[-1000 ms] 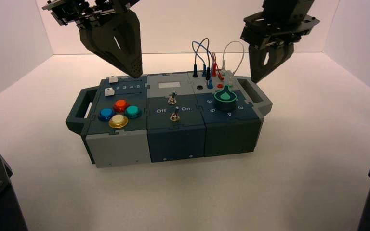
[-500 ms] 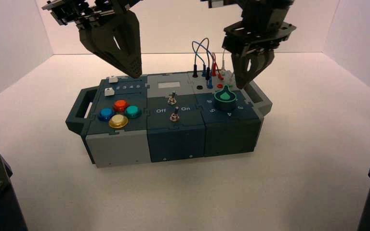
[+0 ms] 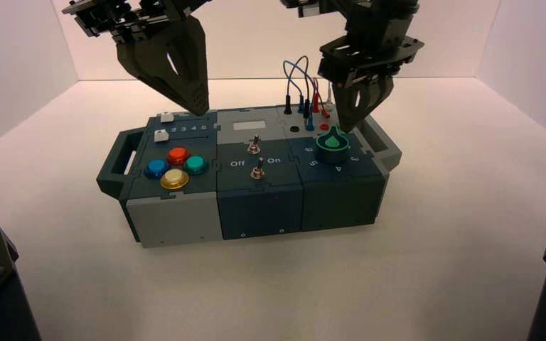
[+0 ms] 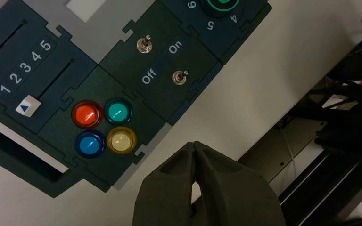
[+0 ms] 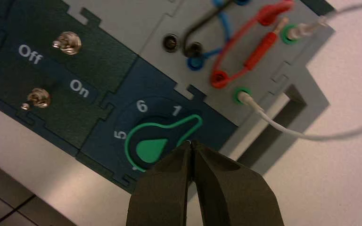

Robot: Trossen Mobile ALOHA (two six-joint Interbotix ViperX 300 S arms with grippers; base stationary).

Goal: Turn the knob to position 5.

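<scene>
The knob (image 3: 332, 144) is a dark dial with a bright-green outline on the right block of the box (image 3: 185, 217). In the right wrist view the knob (image 5: 151, 148) has its pointer tip by the numeral 1 (image 5: 176, 111). The numeral 5 (image 5: 120, 134) lies on the arc on the knob's other side. My right gripper (image 3: 346, 128) is shut and empty, with its tips just above the knob's right rear edge; it also shows in its own wrist view (image 5: 191, 142). My left gripper (image 3: 199, 110) is shut and hangs idle above the box's left rear; it also shows in its own wrist view (image 4: 194, 143).
Blue, red, black and white wires (image 3: 306, 78) loop up from sockets just behind the knob. Two metal toggle switches (image 3: 256, 158) stand on the middle block. Several coloured pushbuttons (image 3: 176, 167) and two sliders (image 3: 162, 126) sit on the left block. Handles (image 3: 117, 160) stick out at both ends.
My right gripper has moved left and down from above the box's right handle to just over the knob. The left arm and the knob have not moved.
</scene>
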